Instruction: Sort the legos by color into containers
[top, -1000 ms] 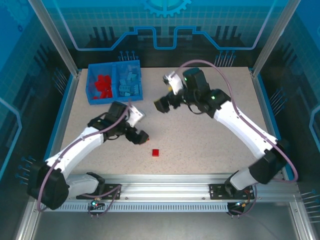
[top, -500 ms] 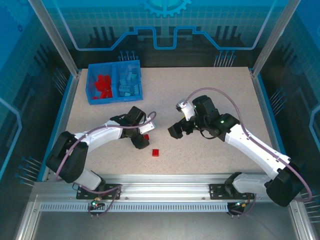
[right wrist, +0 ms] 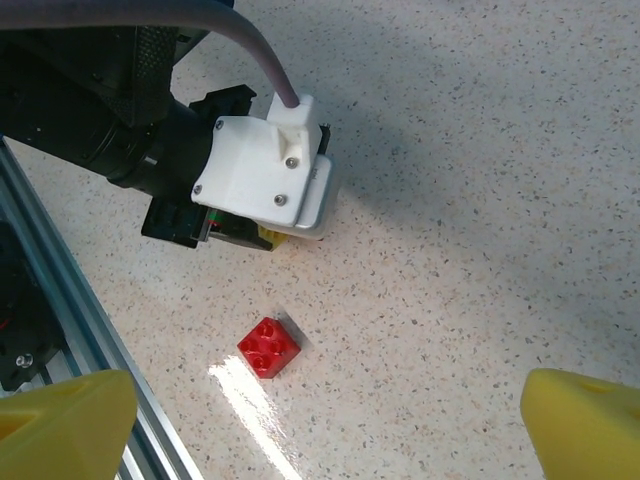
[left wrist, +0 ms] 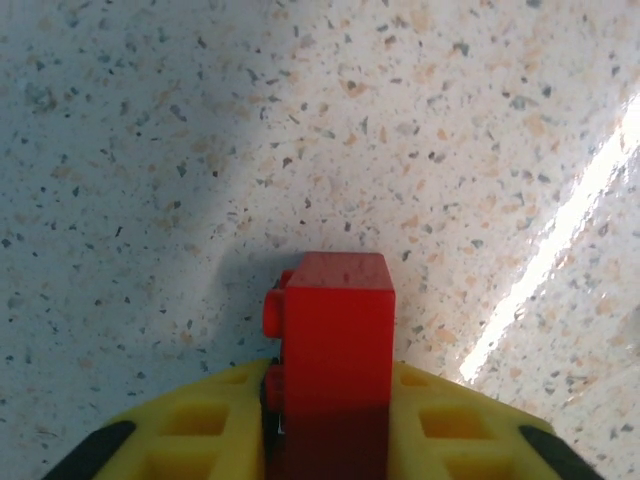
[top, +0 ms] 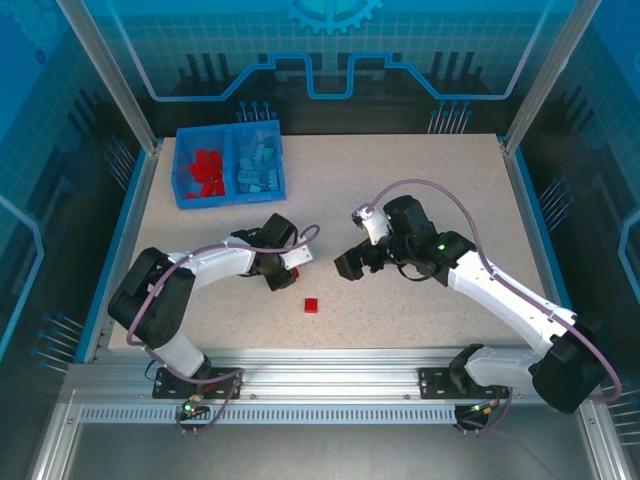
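The left claw (left wrist: 330, 445) is closed on a held red lego (left wrist: 335, 320), low over the table (left wrist: 150, 150). Its long axis points forward out of the fingers, studs to the left. The right claw (right wrist: 325, 425) is wide open; a loose red lego (right wrist: 268, 347) lies near, studs up.

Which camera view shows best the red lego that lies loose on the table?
The right wrist view: the loose red lego is close, with its studs clear. The top external view gives it as a tiny red square.
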